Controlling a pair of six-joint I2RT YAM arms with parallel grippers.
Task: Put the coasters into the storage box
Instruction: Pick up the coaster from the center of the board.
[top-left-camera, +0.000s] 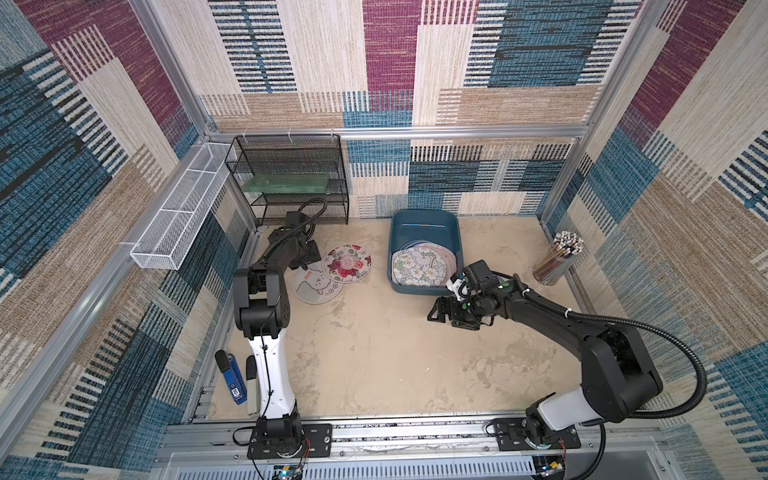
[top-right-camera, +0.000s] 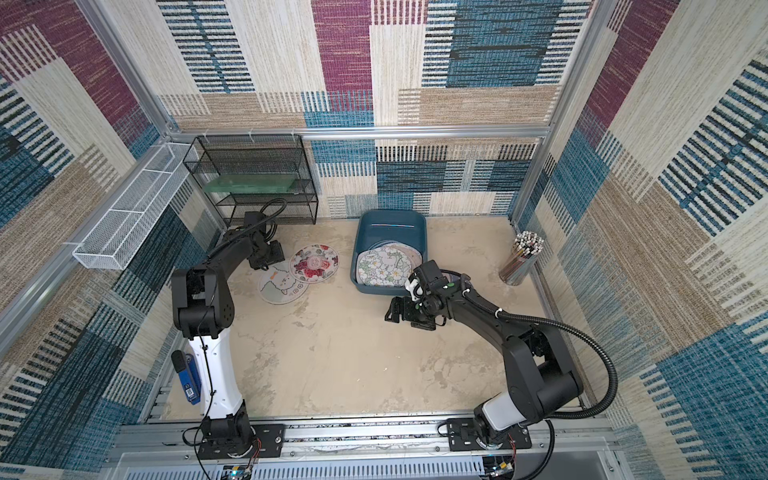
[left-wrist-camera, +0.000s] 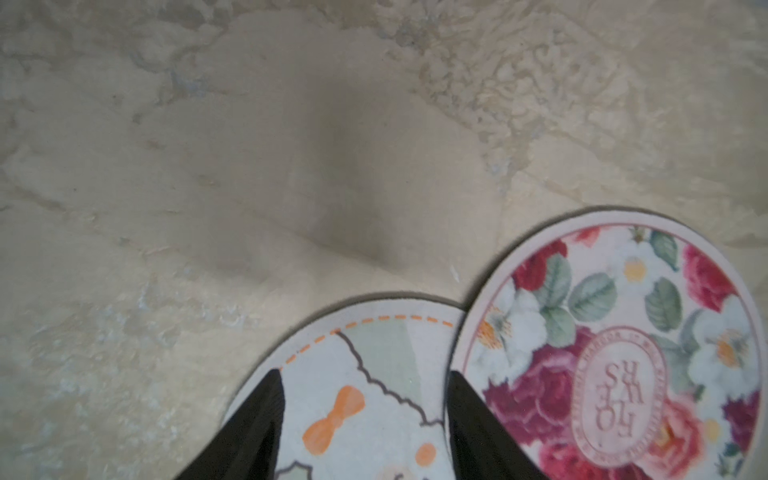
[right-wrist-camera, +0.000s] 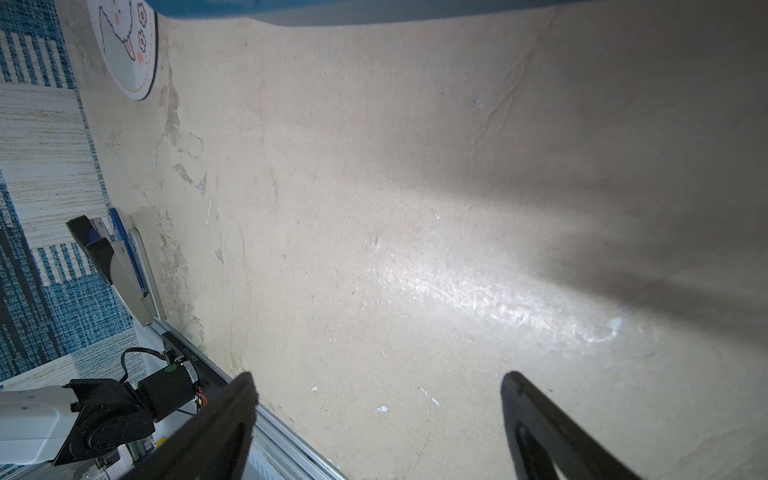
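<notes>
On the left side of the desk (top-left-camera: 374, 353), a sheep coaster (top-left-camera: 318, 289) and a flower coaster (top-left-camera: 347, 262) lie flat outside the box (top-left-camera: 424, 232). The flower one sits partly on top of the sheep one. The left gripper (left-wrist-camera: 365, 374) is down over the sheep coaster, partly open, with nothing in it. One finger is right by the flower coaster's edge, so both might get pushed. I think it wants the sheep one, which may need sliding out from under. Other coasters (top-left-camera: 419, 266) are piled in the box, to the right. The right gripper (right-wrist-camera: 380, 376) hangs wide open and empty over bare desk, just on the near side of the box, out of the way.
</notes>
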